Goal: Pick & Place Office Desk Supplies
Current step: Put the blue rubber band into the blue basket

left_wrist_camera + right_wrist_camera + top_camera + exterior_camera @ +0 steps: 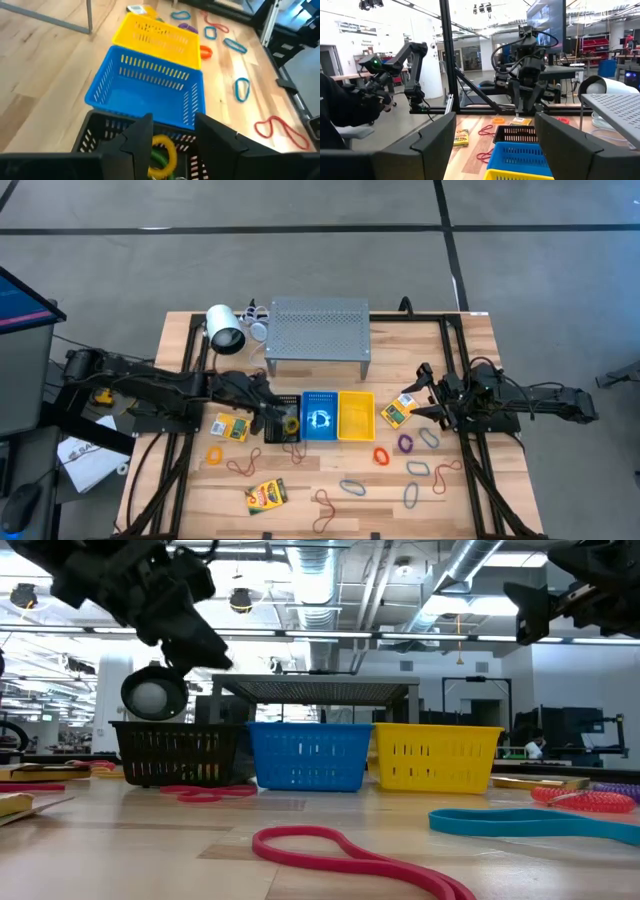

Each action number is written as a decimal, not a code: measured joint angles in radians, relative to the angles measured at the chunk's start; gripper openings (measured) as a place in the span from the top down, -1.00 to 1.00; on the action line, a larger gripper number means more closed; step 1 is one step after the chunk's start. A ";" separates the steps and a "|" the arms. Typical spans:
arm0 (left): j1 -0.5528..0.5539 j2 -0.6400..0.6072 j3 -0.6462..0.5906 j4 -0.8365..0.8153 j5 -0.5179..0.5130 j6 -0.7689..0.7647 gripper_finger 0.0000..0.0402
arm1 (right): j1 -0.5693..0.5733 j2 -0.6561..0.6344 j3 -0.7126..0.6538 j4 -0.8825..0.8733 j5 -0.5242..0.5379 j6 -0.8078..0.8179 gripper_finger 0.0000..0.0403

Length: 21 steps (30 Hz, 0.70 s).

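Note:
Three small baskets stand in a row at the table's middle: black [283,428], blue [320,415] and yellow [356,415]. A yellow and a green rubber band [162,154] lie in the black basket. My left gripper [175,145] hovers open above that basket's left side [268,412], with nothing between its fingers. Crayon boxes [397,412] lie flat on the table at the left [232,426], the front [266,496] and right of the yellow basket. Loose rubber bands [405,443] lie scattered over the near half. My right gripper [418,393] waits open, raised, beside the right crayon box.
A grey perforated shelf [318,330] stands behind the baskets, with a white cylinder [225,328] at its left. Red and blue bands [350,855] lie near the table's front edge. Bare wood shows between the shelf and the baskets.

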 joint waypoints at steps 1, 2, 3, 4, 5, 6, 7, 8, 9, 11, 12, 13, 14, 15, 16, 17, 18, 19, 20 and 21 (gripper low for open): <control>0.000 -0.023 0.000 -0.019 0.000 0.000 0.30 | 0.000 0.000 0.000 0.002 0.000 0.004 -0.32; 0.000 -0.046 0.000 -0.037 0.000 0.000 0.30 | 0.000 0.000 0.000 0.004 0.000 0.005 -0.32; 0.000 -0.063 0.000 -0.042 0.000 -0.001 0.30 | 0.000 0.000 0.000 0.005 0.000 0.005 -0.32; 0.000 -0.080 0.000 -0.054 0.000 -0.001 0.30 | 0.000 0.000 0.000 0.005 0.000 0.005 -0.32; 0.000 -0.098 0.000 -0.073 0.000 -0.002 0.30 | 0.000 0.000 0.000 0.005 0.000 0.005 -0.32; 0.000 -0.113 0.000 -0.082 0.000 -0.002 0.30 | 0.000 0.000 0.000 0.005 0.000 0.005 -0.32; 0.000 -0.125 0.000 -0.086 0.001 -0.002 0.30 | 0.000 0.000 0.000 0.005 0.000 0.005 -0.32; 0.000 -0.135 0.000 -0.096 0.000 -0.003 0.30 | 0.000 0.000 0.000 0.006 0.000 0.008 -0.32; 0.000 -0.147 0.000 -0.110 0.001 -0.004 0.31 | 0.000 0.000 0.000 0.009 0.000 0.017 -0.32; 0.000 -0.164 0.000 -0.123 0.001 -0.005 0.31 | 0.000 0.000 0.000 0.017 0.000 0.032 -0.32; 0.000 -0.170 0.000 -0.132 0.001 -0.005 0.31 | 0.000 0.000 0.000 0.020 0.000 0.038 -0.32; 0.000 -0.176 -0.002 -0.139 0.001 -0.005 0.31 | 0.000 0.000 0.000 0.021 0.000 0.043 -0.32; 0.000 -0.180 -0.004 -0.138 0.001 -0.005 0.31 | 0.000 0.000 0.000 0.022 0.000 0.049 -0.32; 0.000 -0.181 -0.005 -0.136 0.001 -0.005 0.31 | 0.000 0.000 0.000 0.024 0.000 0.050 -0.32; 0.000 -0.181 -0.005 -0.136 0.001 -0.005 0.32 | 0.000 0.000 0.000 0.030 0.000 0.050 -0.32; 0.000 -0.181 -0.005 -0.137 0.000 -0.005 0.32 | 0.000 0.000 0.000 0.040 0.000 0.050 -0.32; 0.000 -0.180 -0.006 -0.137 0.001 -0.005 0.32 | 0.000 0.000 0.000 0.052 0.000 0.050 -0.32; 0.000 -0.178 -0.006 -0.136 0.001 -0.002 0.32 | 0.000 0.000 0.000 0.064 0.000 0.050 -0.32; 0.000 -0.177 -0.006 -0.136 0.001 0.003 0.32 | 0.000 0.000 0.000 0.074 0.000 0.049 -0.32; 0.000 -0.177 -0.006 -0.138 0.001 0.017 0.32 | 0.000 0.000 0.000 0.083 0.000 0.049 -0.32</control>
